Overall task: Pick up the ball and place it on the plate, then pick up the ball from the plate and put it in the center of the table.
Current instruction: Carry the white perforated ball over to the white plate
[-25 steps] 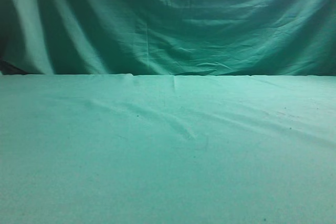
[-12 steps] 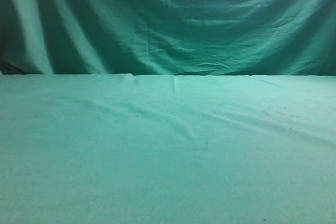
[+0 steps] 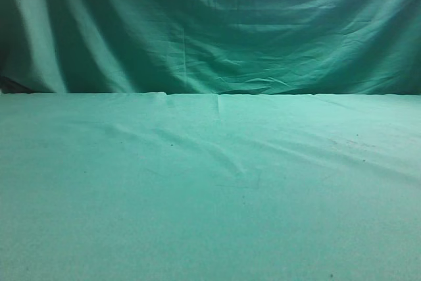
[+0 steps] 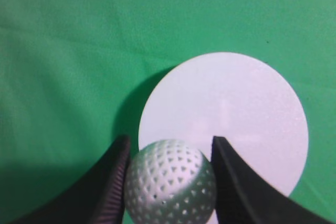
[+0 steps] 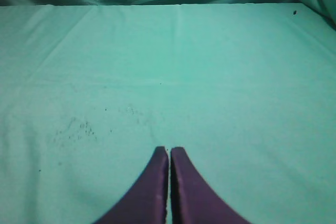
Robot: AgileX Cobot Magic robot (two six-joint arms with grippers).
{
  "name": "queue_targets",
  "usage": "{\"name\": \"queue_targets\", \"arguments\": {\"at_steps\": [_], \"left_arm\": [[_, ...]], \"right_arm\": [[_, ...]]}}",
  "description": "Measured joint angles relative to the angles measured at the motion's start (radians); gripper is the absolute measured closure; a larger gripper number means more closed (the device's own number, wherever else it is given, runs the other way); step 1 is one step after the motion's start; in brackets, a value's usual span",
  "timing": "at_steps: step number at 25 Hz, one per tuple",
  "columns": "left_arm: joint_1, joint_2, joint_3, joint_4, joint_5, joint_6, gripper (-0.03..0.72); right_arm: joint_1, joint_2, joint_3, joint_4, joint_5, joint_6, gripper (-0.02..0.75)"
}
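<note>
In the left wrist view a silver dimpled ball (image 4: 170, 182) sits between the two black fingers of my left gripper (image 4: 169, 148), which is shut on it. The ball hangs over the near left edge of a round white plate (image 4: 236, 108) that lies on the green cloth. How high the ball is above the plate I cannot tell. My right gripper (image 5: 169, 151) is shut and empty over bare green cloth. The exterior view shows neither ball, plate nor grippers.
The table is covered with a wrinkled green cloth (image 3: 210, 182), and a green curtain (image 3: 210, 24) hangs behind it. The right wrist view shows dark specks on the cloth (image 5: 79, 127) to the left of the gripper.
</note>
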Motion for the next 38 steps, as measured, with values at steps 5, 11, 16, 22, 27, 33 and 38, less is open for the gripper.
{"name": "queue_targets", "arguments": {"at_steps": [5,11,16,22,27,33,38], "left_arm": [[0.0,0.033,0.0,0.022,-0.03,0.0,0.372],[0.0,0.087,0.0,0.024,-0.058,0.0,0.372],[0.0,0.108,0.0,0.022,-0.074,0.0,0.298],[0.0,0.108,-0.044,-0.083,-0.044,0.015,0.097],[-0.031,0.108,-0.201,-0.228,0.139,0.131,0.223],[-0.119,0.108,-0.4,-0.381,0.339,0.286,0.563],[-0.196,0.046,-0.419,-0.396,0.341,0.316,0.688]], "right_arm": [[0.0,0.0,0.0,0.0,-0.002,0.0,0.738],[0.0,0.0,0.0,0.0,-0.002,0.0,0.738],[0.0,0.0,0.0,0.0,-0.002,0.0,0.738],[0.0,0.0,0.0,0.0,-0.003,0.0,0.738],[0.0,0.0,0.0,0.0,-0.003,0.0,0.738],[0.0,0.0,0.0,0.0,-0.003,0.0,0.738],[0.0,0.0,0.0,0.031,-0.003,0.004,0.738]]}}
